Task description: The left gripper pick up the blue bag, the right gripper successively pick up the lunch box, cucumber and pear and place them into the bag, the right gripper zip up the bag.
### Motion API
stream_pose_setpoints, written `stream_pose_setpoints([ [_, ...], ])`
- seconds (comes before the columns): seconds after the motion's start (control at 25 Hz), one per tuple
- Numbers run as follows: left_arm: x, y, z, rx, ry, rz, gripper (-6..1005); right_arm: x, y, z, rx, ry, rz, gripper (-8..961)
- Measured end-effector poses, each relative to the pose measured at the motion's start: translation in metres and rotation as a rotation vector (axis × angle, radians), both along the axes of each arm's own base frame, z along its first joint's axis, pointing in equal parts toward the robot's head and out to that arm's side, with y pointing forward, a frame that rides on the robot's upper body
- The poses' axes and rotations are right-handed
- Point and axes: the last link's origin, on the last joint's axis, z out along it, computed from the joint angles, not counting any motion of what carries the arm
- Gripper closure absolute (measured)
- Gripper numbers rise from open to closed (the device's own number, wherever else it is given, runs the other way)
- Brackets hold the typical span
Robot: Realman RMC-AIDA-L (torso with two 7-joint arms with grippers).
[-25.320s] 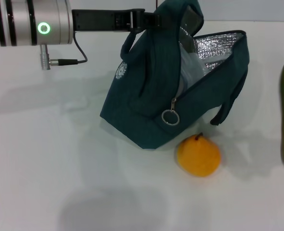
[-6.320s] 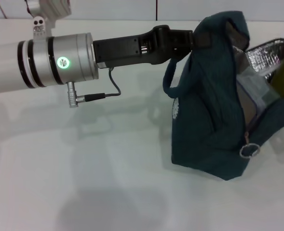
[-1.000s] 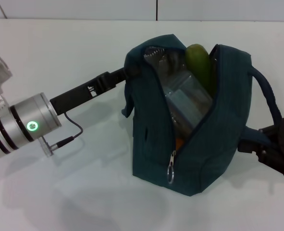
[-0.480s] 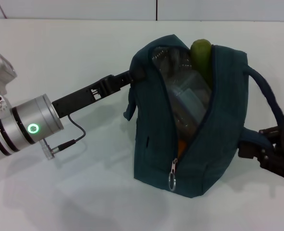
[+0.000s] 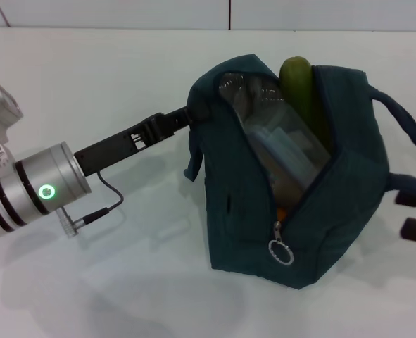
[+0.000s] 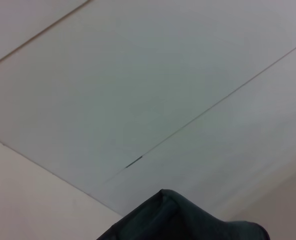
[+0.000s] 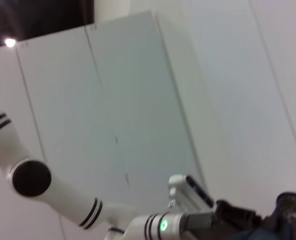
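Our left hand (image 5: pixel 193 113) grips the blue bag (image 5: pixel 292 232) by its top edge, and the bag stands on the desk (image 5: pixel 123 282). The lunch box (image 5: pixel 292 151) and cucumber (image 5: pixel 303 88) sit inside, with a bit of orange pear (image 5: pixel 281 213) below. Our right hand (image 5: pixel 413 211) waits beside the bag; it is partly open. Only the zipper ring (image 5: pixel 281 253) is left to pull.

My left arm (image 5: pixel 32 193) is a silver cylinder with black rings and a green round light (image 5: pixel 47 191). A thin black cable (image 5: pixel 103 201) loops from a metal plug. The left gripper (image 5: pixel 183 117) is black; the right gripper (image 5: pixel 415 215) too.
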Motion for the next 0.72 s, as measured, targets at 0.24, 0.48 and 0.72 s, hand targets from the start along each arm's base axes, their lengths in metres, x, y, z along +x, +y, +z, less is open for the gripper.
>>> stream_pose_setpoints([
  [0.24, -0.001, -0.001, 0.000, 0.000, 0.001, 0.001, 937, 0.006, -0.005, 0.008, 0.037, 0.023, -0.023, 545],
  [0.48, 0.000, -0.003, -0.001, -0.003, -0.008, -0.004, 937, 0.010, 0.000, 0.005, 0.028, -0.013, -0.062, 544],
  [0.72, -0.005, -0.005, 0.002, 0.009, -0.012, 0.012, 936, 0.017, -0.002, 0.016, 0.015, -0.030, -0.094, 544],
])
